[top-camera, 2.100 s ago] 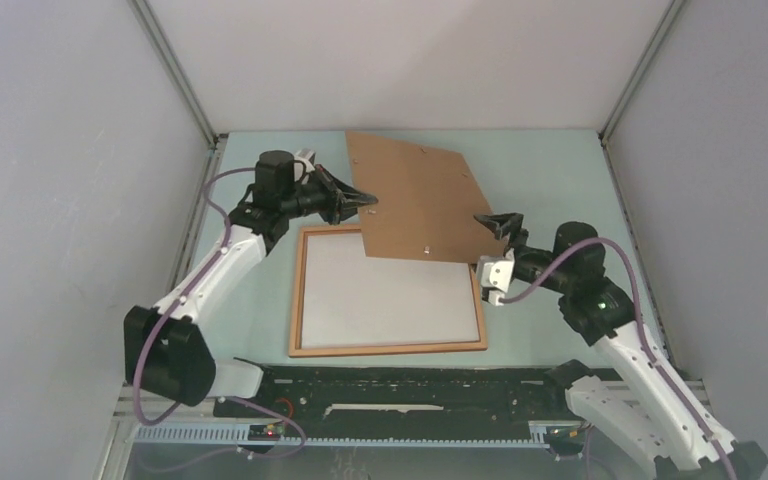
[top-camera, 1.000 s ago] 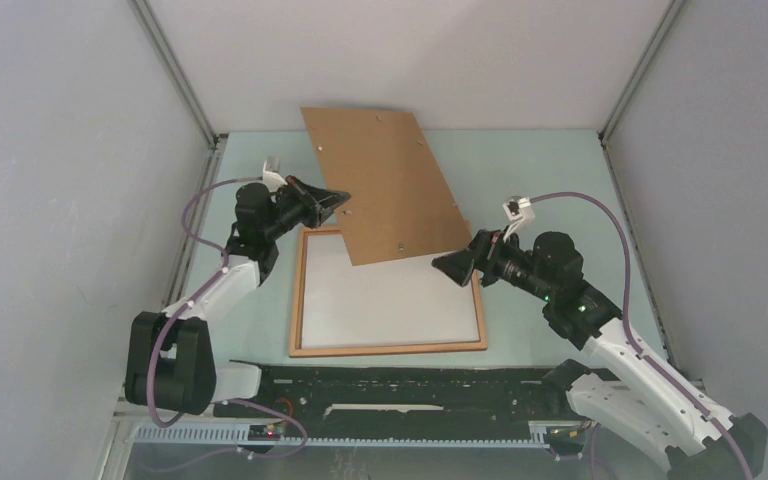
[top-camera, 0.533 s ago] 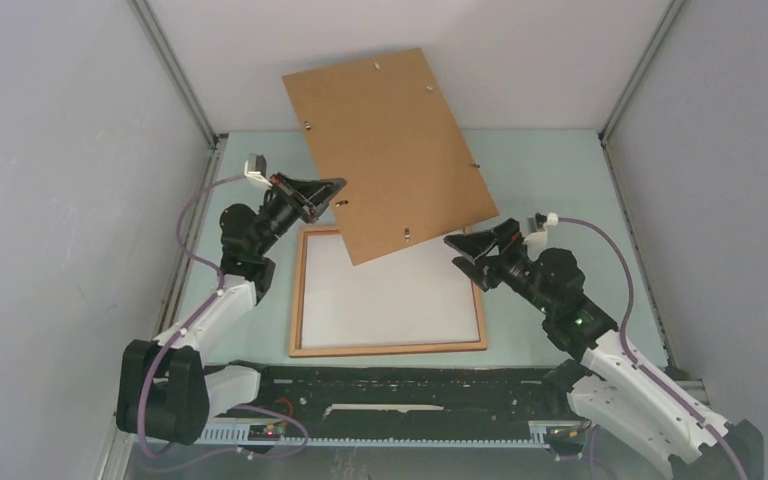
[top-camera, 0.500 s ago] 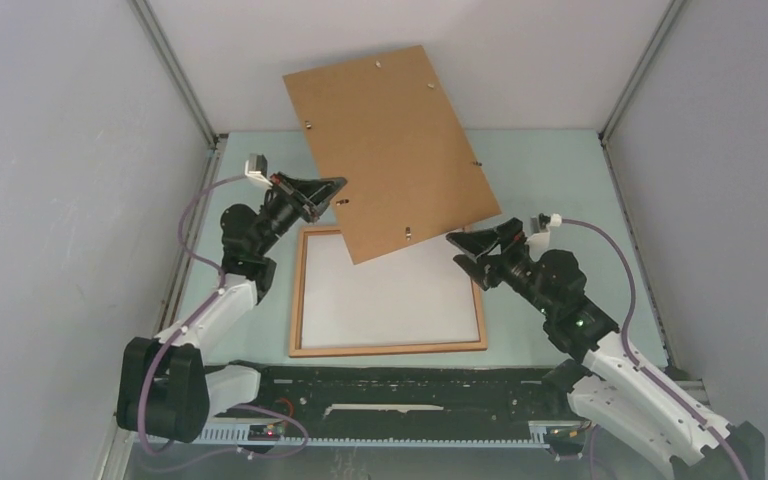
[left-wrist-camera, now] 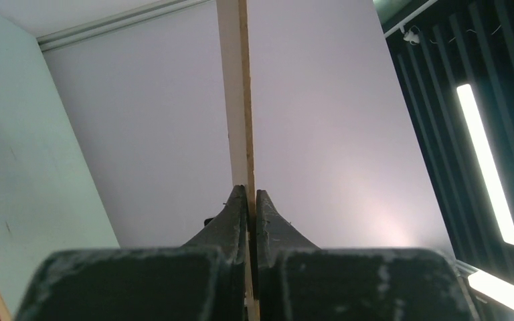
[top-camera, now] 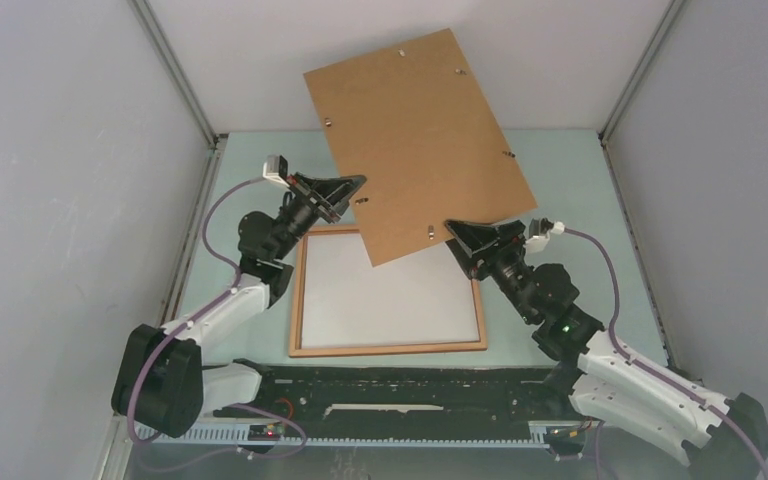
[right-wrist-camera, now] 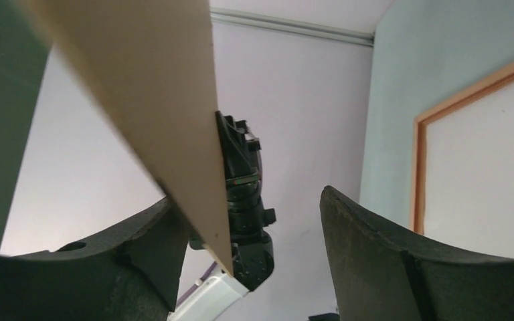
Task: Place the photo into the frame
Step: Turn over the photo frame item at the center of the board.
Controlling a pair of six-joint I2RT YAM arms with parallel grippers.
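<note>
The frame lies flat nearest the arm bases, long axis left to right, with the photo apparently inside it, white back up. Beyond it, the right gripper straddles the backing board with jaws parted. The left gripper clamps the board's left edge, holding it tilted above the frame's far side.

Pale grey walls, mint-green tabletop, ceiling strip light

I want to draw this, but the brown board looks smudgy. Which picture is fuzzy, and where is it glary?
Right wrist view: the backing board is blurry, near the lens, inside the open right gripper. Left wrist view: strip lights glare at the right. Top view: even, soft light.
</note>
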